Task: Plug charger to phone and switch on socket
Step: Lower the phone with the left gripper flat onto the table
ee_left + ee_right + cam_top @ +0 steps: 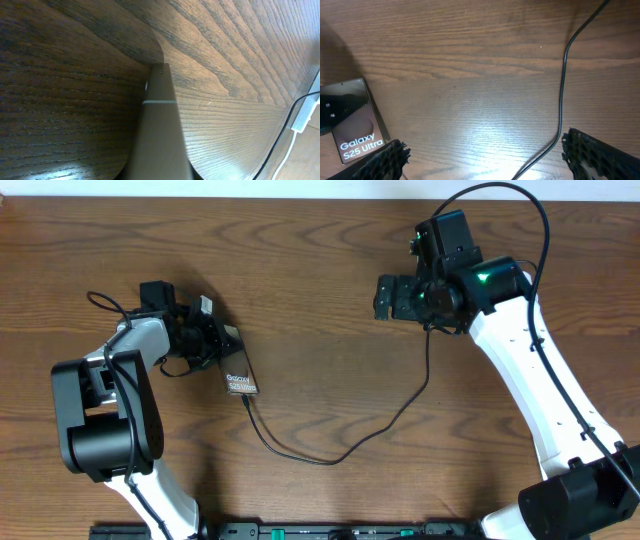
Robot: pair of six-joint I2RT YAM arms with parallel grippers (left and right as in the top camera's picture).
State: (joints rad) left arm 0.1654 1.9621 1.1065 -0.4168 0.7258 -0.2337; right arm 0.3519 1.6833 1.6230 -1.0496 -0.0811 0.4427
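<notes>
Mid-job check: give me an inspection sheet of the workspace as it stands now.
Surface: dark wood table, bare, with a glare patch.
Job's things: phone lies label up; the charger cable ends at its lower edge, seating unclear; socket not seen.
Clutter: nothing seen.
Pincers: left pincer shut on the phone's upper end; right pincer open above the table, holding nothing.
Cables: charger cable curves from the phone toward the right pincer; white connector at the left wrist view's edge.
Surroundings: arm mounts at the near edge only.
</notes>
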